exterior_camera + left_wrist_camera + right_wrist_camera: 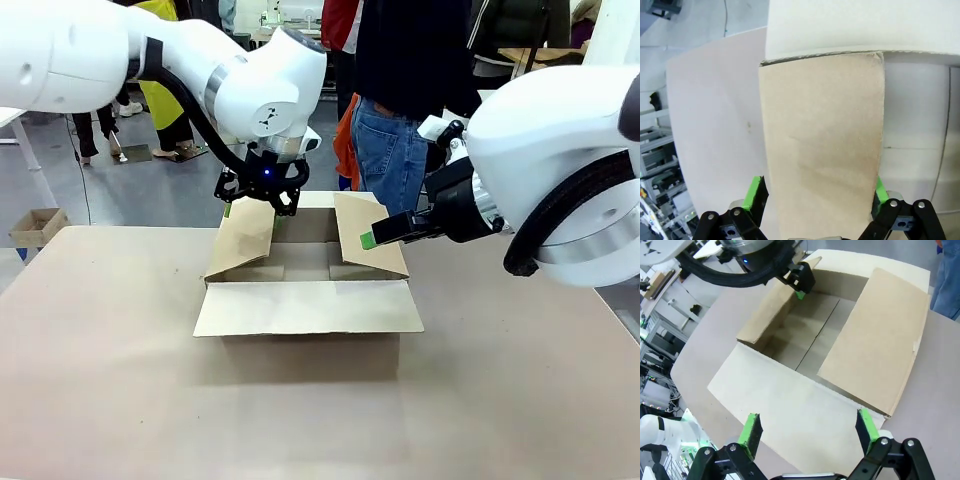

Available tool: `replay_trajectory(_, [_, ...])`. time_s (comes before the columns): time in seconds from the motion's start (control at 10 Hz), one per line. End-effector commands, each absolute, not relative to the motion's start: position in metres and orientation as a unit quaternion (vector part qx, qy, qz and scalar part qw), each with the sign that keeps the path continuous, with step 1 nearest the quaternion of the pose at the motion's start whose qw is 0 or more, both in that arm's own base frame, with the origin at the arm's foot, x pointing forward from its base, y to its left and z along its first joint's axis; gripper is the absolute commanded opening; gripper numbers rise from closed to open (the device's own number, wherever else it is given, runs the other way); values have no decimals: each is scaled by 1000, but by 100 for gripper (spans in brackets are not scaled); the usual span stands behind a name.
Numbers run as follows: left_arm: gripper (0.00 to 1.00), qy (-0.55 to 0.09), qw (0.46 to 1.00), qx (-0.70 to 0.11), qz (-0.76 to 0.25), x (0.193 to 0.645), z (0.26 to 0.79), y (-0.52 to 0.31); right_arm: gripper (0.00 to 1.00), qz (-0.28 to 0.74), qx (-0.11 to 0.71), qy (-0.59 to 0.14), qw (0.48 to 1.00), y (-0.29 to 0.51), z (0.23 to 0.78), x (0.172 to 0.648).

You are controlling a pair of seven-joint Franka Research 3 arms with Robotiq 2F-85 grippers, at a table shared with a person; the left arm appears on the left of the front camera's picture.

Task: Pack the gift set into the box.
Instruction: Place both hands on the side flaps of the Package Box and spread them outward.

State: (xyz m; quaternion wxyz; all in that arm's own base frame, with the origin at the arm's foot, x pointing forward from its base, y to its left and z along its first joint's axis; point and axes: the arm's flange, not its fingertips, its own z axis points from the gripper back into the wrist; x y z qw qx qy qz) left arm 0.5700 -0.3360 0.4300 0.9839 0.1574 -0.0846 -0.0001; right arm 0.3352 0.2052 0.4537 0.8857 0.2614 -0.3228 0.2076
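Wide open at the left gripper (252, 215), with green pads (756, 192) set either side of the left flap (243, 240) and, as far as can be told, clamped on nothing. Reaches in over the box's left end, with that flap face-on across the whole gap in the left wrist view and leaning inward over the opening. Wide open too at the right gripper (809, 421), bare between its pads, hanging above the near flap (310, 308) and close to the right flap (372, 238), which also slopes inward; cannot tell whether touching. Farther out, in the middle of the table (110, 380): the box (310, 345), near flap folded flat outward, floor showing plain cardboard with a centre seam. Judged to lie with its long axis left to right across the robot's front, so one end flap to each arm: left flap nearest the left gripper, right flap nearest the right. Probably calls for pressing both end flaps outward to clear the mouth before packing. Beyond the box, a person (395, 140) in jeans close to the far edge
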Motion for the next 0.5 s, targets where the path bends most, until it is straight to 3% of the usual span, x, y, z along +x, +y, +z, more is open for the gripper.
replay_trajectory(0.0, [100,-102,981,165,6,547,444,-307,100,200,258,-323,888,204,457,332])
replay_trajectory(0.4, [100,-132,987,92,20,531,484,-242,100,200,258,-323,888,204,457,332])
